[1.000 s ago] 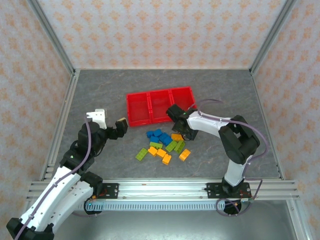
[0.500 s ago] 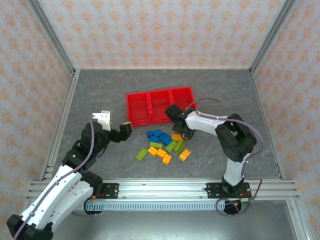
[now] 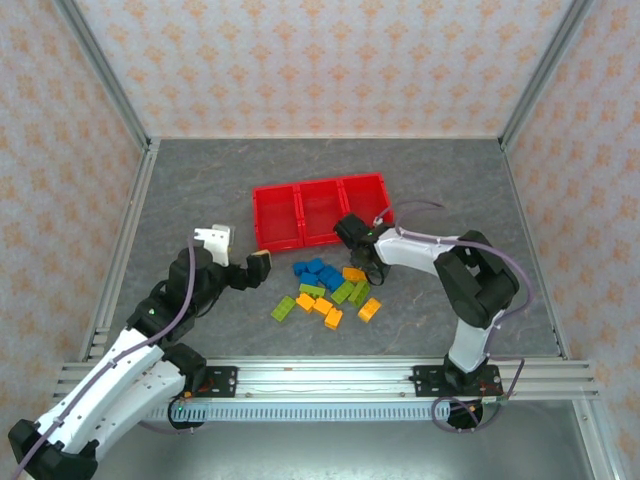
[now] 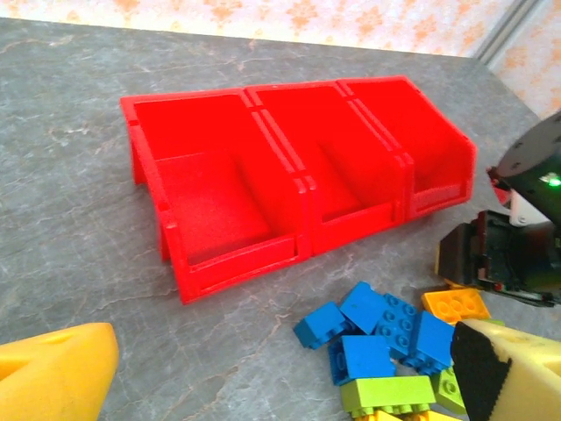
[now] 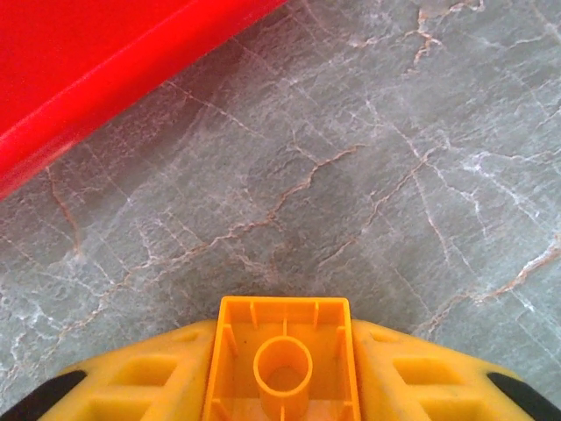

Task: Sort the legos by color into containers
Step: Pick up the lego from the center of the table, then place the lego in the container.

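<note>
A grey, stone-patterned table [image 3: 200,200] sits inside a frame with papered walls [image 3: 320,60].

Three joined red bins [image 3: 320,212] lie in a row near the middle of the table. In the left wrist view the bins [image 4: 219,272] show bare red insides, though their front walls hide part of each floor. In the right wrist view one red corner of the bins [image 5: 88,70] is cut off at the upper left and blurred.

The left claw [image 3: 237,255] hovers to the left of the bricks, gaping wide and holding nothing. Its yellow fingers [image 4: 53,373] are cut off by the lower edge of its own camera view, where the claw [image 4: 280,386] frames the scene.

The right claw [image 3: 360,258] reaches down at the far right edge of the bricks, just in front of the bins. In its own view the claw [image 5: 283,381] is closed on an orange brick [image 5: 283,351], hollow underside toward the camera, a finger [image 5: 131,381] pressed to each side. Whether that brick is off the table cannot be told. In the left wrist view the claw [image 4: 478,259] is dark and partly cut off at the right edge.

The bricks [image 3: 325,290] lie loose in a cluster between the two claws, near the bins. Blue ones [image 4: 386,324] are nearest the bins, with green [image 4: 386,395] and orange [image 4: 456,304] beside them, some cut off at the lower edge.
</note>
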You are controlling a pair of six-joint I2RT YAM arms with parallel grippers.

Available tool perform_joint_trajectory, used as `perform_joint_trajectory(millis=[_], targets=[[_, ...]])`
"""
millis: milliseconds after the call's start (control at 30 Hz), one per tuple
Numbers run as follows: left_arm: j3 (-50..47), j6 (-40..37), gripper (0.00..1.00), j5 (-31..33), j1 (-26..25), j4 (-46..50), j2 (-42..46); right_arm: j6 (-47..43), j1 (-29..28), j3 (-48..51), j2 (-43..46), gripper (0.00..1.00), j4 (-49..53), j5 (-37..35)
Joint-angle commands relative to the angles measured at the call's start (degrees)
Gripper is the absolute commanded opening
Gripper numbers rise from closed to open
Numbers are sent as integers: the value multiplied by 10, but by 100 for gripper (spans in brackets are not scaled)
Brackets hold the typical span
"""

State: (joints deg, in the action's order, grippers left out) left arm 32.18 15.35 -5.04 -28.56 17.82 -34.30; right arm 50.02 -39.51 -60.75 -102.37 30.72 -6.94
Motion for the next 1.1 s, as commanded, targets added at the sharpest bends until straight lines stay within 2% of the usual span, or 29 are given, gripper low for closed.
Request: perform_joint_trajectory(millis=[0, 167, 333, 433, 633, 733, 867, 1067], targets=[[21, -5, 99, -2, -16, 16, 9, -18, -4, 12, 33, 38, -13, -31], [24, 0, 99, 3, -23, 19, 8, -49, -4, 24, 78, 26, -25, -28], [41, 26, 99, -17, -25, 29, -3, -94, -4, 5, 167, 24, -31, -39], [43, 37, 99, -30, -31, 33, -5, -152, -4, -20, 195, 25, -64, -52], [35, 19, 99, -26, -43, 28, 6, -358, 34, -101, 119, 25, -116, -42], [35, 17, 99, 1, -45, 33, 14, -438, 62, -120, 73, 25, -153, -25], [35, 30, 99, 99, -45, 50, 53, -495, 89, -148, 23, 24, -165, -2], [12, 31, 99, 120, -46, 33, 129, -515, 120, -163, -21, 25, -174, 50]])
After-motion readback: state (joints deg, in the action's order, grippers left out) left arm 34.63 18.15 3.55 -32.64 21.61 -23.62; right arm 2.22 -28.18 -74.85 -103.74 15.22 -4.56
